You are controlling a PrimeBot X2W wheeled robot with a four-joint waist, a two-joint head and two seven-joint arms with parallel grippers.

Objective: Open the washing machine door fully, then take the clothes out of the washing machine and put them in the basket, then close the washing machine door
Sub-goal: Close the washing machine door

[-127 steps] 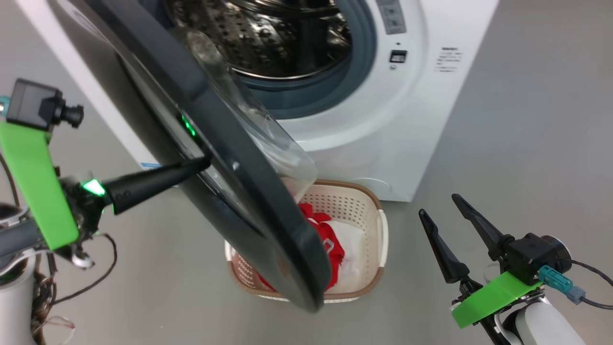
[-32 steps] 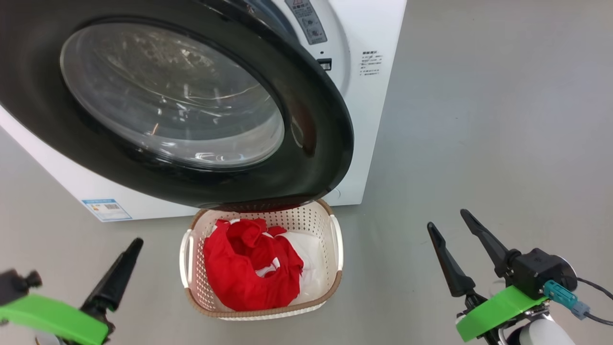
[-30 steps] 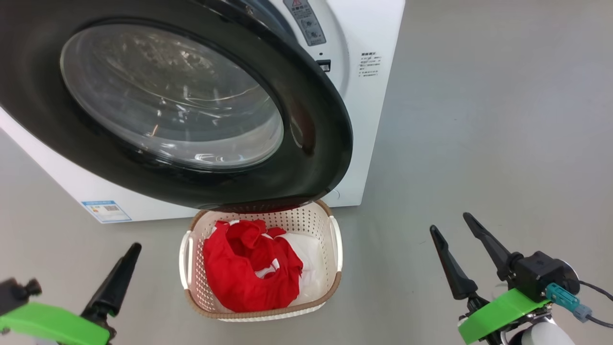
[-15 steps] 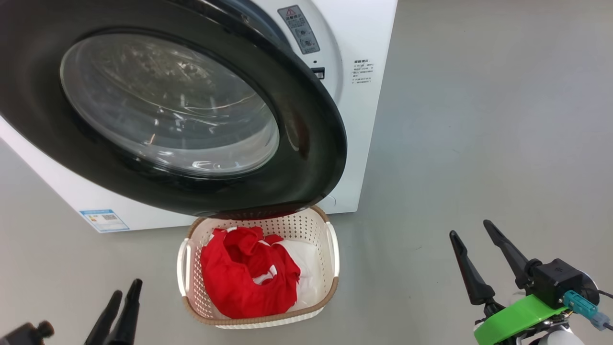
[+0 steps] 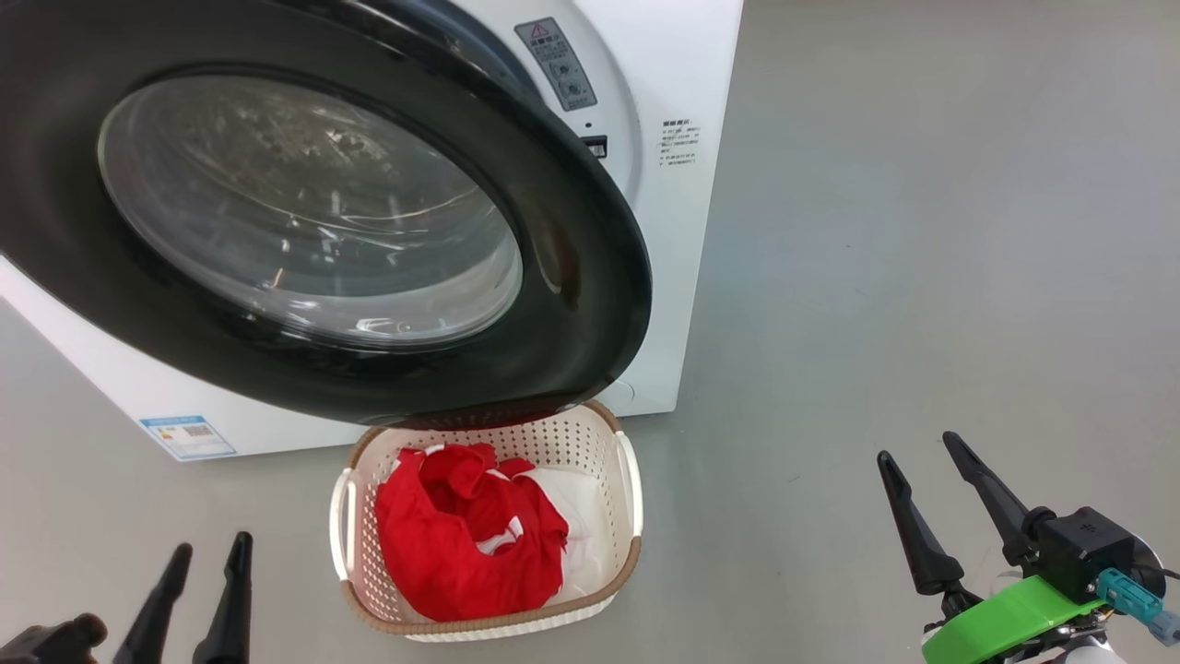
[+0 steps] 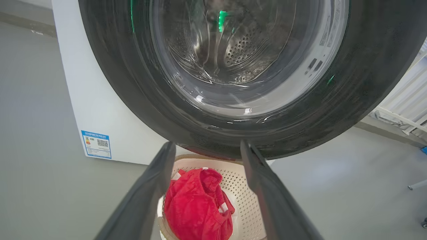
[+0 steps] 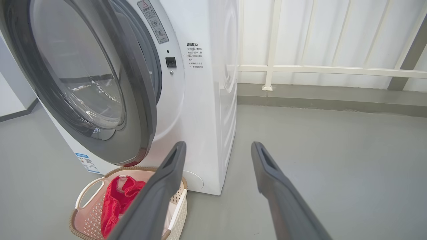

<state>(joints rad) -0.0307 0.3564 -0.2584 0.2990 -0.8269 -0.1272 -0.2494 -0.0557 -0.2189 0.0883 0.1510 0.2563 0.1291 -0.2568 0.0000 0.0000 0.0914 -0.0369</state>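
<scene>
The washing machine [image 5: 687, 65] is white, and its door [image 5: 590, 304], black-rimmed with a glass bowl, is swung almost against the front. In the right wrist view the door [image 7: 146, 100] still stands slightly ajar from the machine [image 7: 206, 110]. Below the door sits the cream basket [image 5: 629, 553] holding the red and white clothes [image 5: 452, 544]. My left gripper [image 5: 210, 546] hangs open at the lower left, apart from the basket. My right gripper [image 5: 916, 447] is open over bare floor to the right. The left wrist view looks along my left gripper [image 6: 206, 146] at the door [image 6: 367, 73], the basket [image 6: 248, 203] and the clothes [image 6: 196, 213].
A blue label [image 5: 187, 437] marks the machine's lower left front. Grey floor [image 5: 922, 231] stretches free to the right of the machine. A white railing [image 7: 327, 70] and wall stand behind it in the right wrist view. The basket [image 7: 110, 173] sits tight against the machine's foot.
The door, wide open with my left finger on it a few seconds ago, has swung nearly shut. My left gripper has let go and dropped to the lower left. The head view has shifted.
</scene>
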